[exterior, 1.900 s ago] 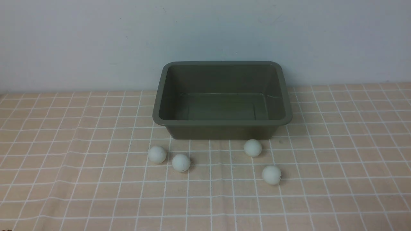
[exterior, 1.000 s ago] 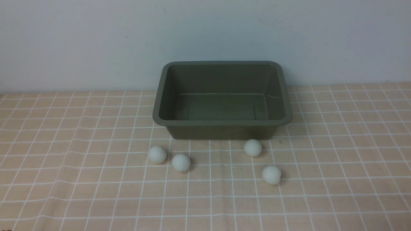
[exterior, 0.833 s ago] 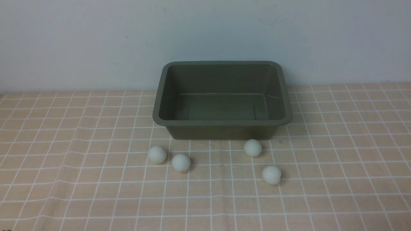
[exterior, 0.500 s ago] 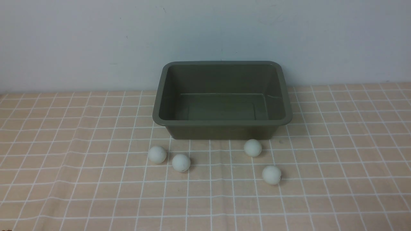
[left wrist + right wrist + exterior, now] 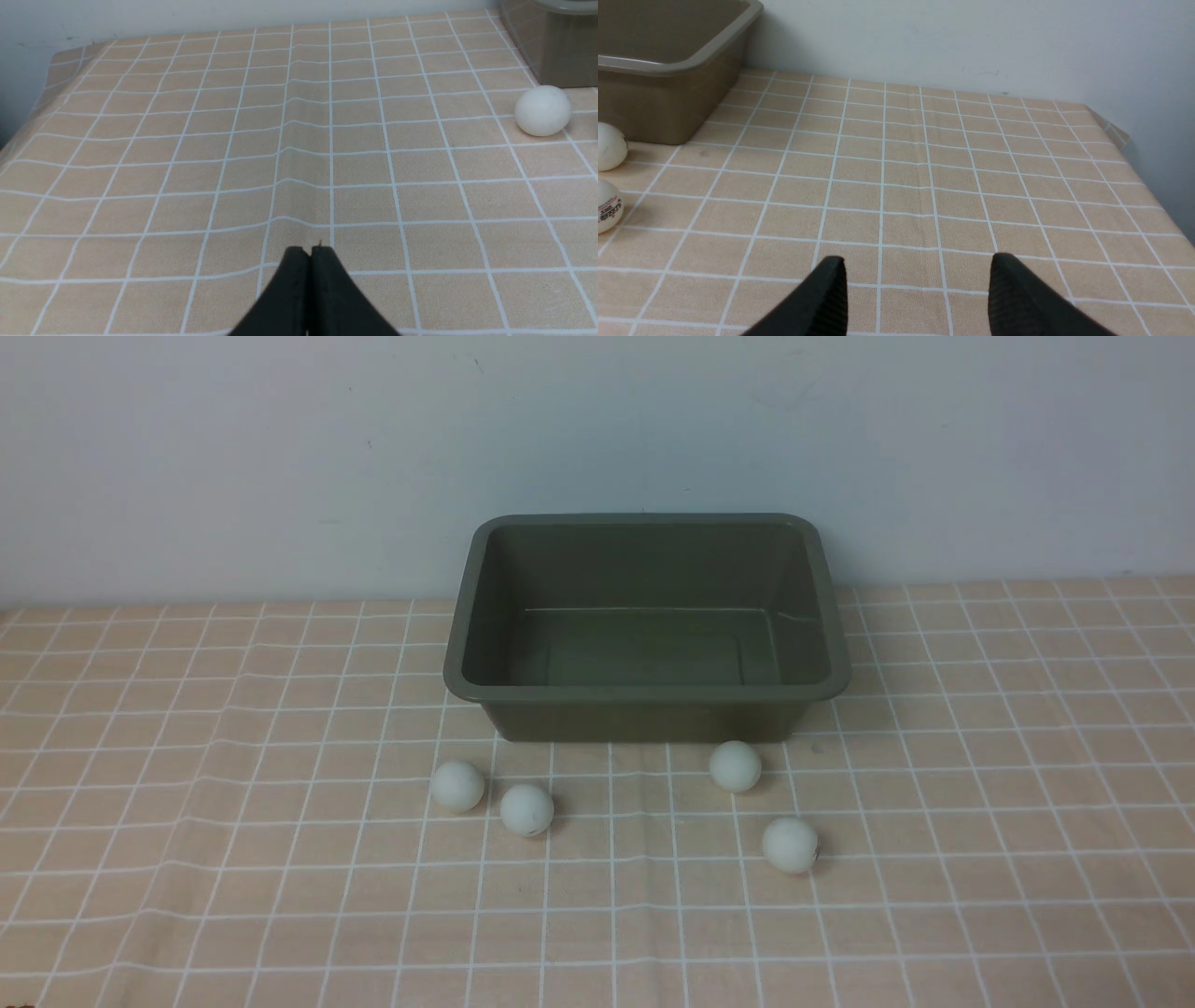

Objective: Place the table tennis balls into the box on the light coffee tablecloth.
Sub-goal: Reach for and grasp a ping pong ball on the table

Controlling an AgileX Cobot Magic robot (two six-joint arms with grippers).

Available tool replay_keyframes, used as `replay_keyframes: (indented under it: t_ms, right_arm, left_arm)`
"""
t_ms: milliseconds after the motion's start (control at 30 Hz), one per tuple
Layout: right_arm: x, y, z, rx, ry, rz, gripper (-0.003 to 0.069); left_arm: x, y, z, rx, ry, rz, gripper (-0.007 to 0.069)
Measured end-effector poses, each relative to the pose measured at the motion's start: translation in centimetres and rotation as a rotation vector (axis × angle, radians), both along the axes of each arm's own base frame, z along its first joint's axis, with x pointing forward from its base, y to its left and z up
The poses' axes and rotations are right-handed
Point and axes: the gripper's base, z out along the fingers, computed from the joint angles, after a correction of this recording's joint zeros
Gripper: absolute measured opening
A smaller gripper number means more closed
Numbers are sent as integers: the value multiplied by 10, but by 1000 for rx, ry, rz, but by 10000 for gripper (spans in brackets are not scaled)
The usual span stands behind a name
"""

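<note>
Nothing has moved over the last couple of seconds: the front view matches the earlier ones item for item. The light coffee tablecloth (image 5: pixel 187 859) lies with the same faint creases. The box (image 5: pixel 644 693) sits at 12 o'clock on it, and is empty. All four table tennis balls (image 5: pixel 527 809) rest on the cloth in front of the box, none touching it. Two lie just beside each other at about 7 o'clock from the box. The other two lie a little apart at about 5 o'clock, one of them close to the box's front wall. So no ball is in yet, the first pick has not begun, and the whole task lies ahead.

Neither arm shows in the front view, so both are probably drawn back toward 6 o'clock, low over the cloth and facing forward. The right gripper (image 5: pixel 917 263) has its jaws parted over bare cloth and holds nothing. The right-hand balls and the box lie ahead of it, at roughly 10 o'clock across the table. The left gripper (image 5: pixel 308 254) is closed tight, with its fingertips pressed together and nothing between them. One ball lies ahead of it, at roughly 2 o'clock.
</note>
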Motion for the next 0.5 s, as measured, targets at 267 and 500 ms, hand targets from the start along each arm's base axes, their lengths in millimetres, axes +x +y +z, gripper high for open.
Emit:
replay_keyframes:
  t_ms: [267, 500]
  right_arm:
    - [0, 0, 0, 0, 0, 0, 384]
    - [0, 1, 1, 23, -4, 2, 384]
  left_arm:
    - [0, 0, 0, 0, 0, 0, -68]
    - [0, 0, 0, 0, 0, 0, -68]
